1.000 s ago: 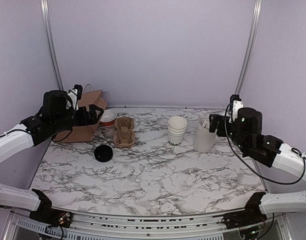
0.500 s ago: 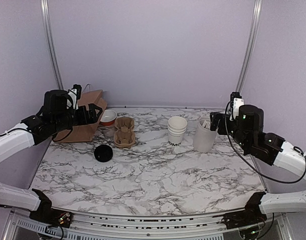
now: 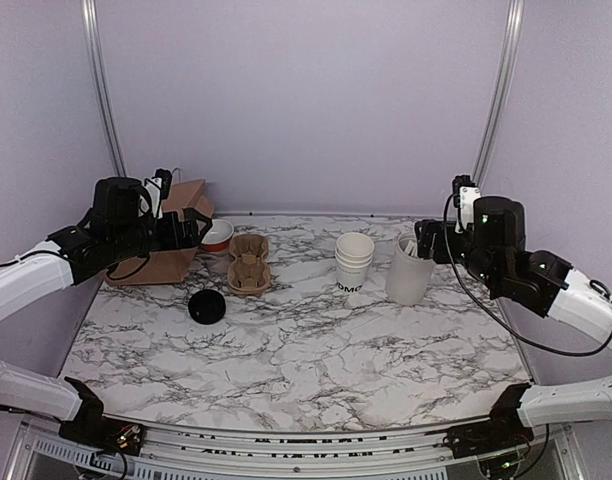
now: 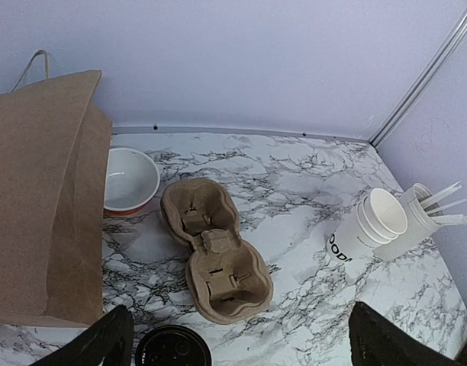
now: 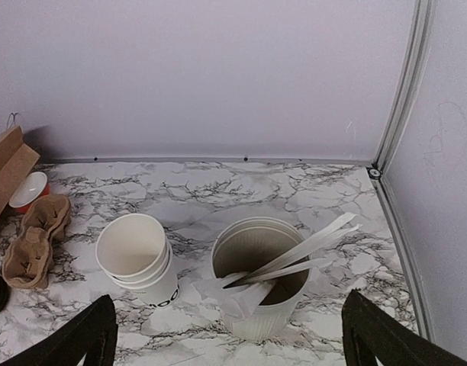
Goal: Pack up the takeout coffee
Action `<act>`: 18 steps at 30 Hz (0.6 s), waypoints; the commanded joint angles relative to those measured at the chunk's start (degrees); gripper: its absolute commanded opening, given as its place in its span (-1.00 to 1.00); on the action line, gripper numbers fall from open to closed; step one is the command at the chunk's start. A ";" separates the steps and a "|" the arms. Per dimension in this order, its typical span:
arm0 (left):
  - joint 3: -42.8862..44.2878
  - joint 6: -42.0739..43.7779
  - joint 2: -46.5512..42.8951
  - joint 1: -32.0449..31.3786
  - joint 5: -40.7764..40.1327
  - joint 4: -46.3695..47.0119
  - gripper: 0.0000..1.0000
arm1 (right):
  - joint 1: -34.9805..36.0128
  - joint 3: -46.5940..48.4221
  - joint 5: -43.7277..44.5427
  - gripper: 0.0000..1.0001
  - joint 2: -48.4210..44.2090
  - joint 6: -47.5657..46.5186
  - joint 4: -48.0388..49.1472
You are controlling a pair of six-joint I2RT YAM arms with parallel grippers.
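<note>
Top external: lid [image 3: 207, 307] seemingly unobstructed, mid-left

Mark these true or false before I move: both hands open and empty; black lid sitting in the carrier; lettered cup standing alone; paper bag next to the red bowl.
1. The left hand and the right hand are open and hold nothing. True.
2. The black lid sits in the cup carrier. False: it lies on the table in front of the carrier, whose pockets are both empty.
3. The lettered cup stands alone. False: it is the lowest of a stack of nested white cups.
4. The paper bag is next to the red bowl. True.
</note>
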 commanded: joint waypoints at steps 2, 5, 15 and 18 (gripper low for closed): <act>2.52 1.21 1.24 0.28 2.85 -3.11 0.98 | -1.59 4.21 -4.18 0.99 1.92 -2.67 -3.78; 2.56 1.19 1.55 0.27 3.17 -3.47 0.98 | -2.59 6.15 -6.62 0.99 4.31 -3.20 -5.06; 2.78 -0.64 3.18 0.13 4.37 -3.44 0.98 | -4.75 15.81 -16.56 1.00 12.10 -3.79 -11.11; 2.91 -1.50 3.57 0.13 4.08 -3.46 0.98 | -4.78 18.36 -18.93 0.99 13.24 -4.09 -12.19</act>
